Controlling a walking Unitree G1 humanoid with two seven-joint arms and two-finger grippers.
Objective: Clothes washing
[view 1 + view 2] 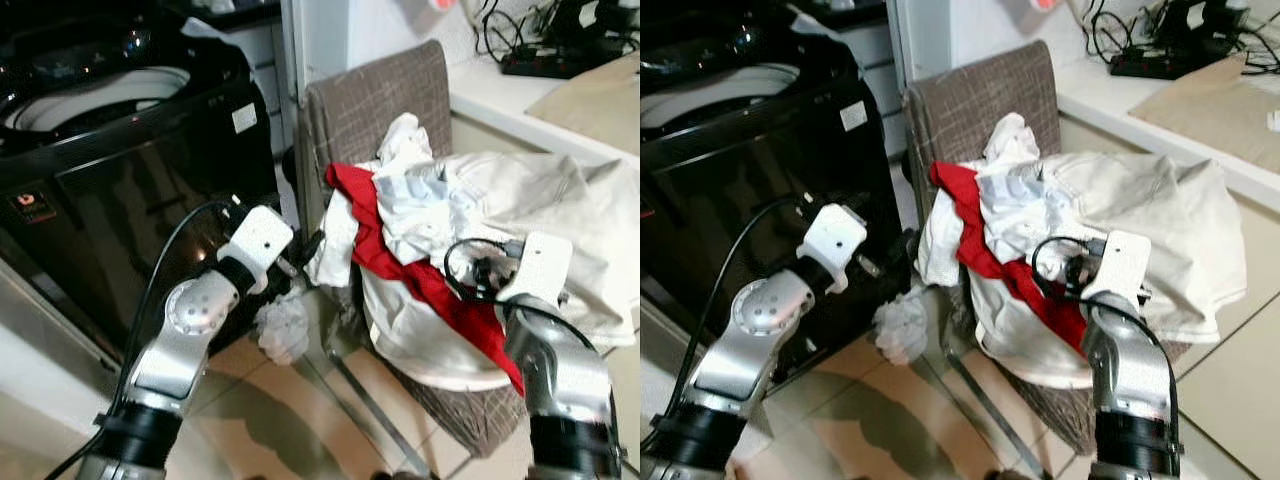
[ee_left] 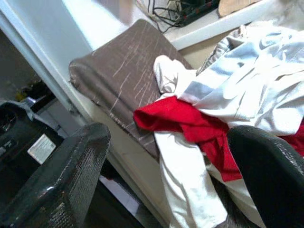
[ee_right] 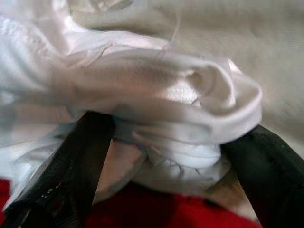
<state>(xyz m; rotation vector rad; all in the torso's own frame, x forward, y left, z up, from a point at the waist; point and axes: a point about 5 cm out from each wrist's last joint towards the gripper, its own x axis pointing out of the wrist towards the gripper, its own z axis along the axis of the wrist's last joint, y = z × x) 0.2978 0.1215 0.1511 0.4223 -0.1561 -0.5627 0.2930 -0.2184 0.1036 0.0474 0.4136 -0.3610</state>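
Note:
A pile of clothes lies on a brown chair (image 1: 375,100): a red garment (image 1: 400,260), a white garment (image 1: 420,210) and a large cream one (image 1: 540,200). The black top-loading washing machine (image 1: 120,170) stands to the left with its lid up and its white drum rim (image 1: 100,95) showing. My left gripper (image 1: 305,250) hovers open beside the chair's left edge, near a hanging white sleeve, with nothing between its fingers (image 2: 61,180). My right gripper (image 1: 475,275) is pushed into the pile. Its fingers (image 3: 80,156) stand apart with bunched white cloth (image 3: 166,109) between them.
A crumpled white cloth (image 1: 283,325) lies on the tiled floor between washer and chair. Behind the chair runs a white counter (image 1: 500,100) with a power strip and cables (image 1: 550,60) and a sheet of cardboard (image 1: 595,95).

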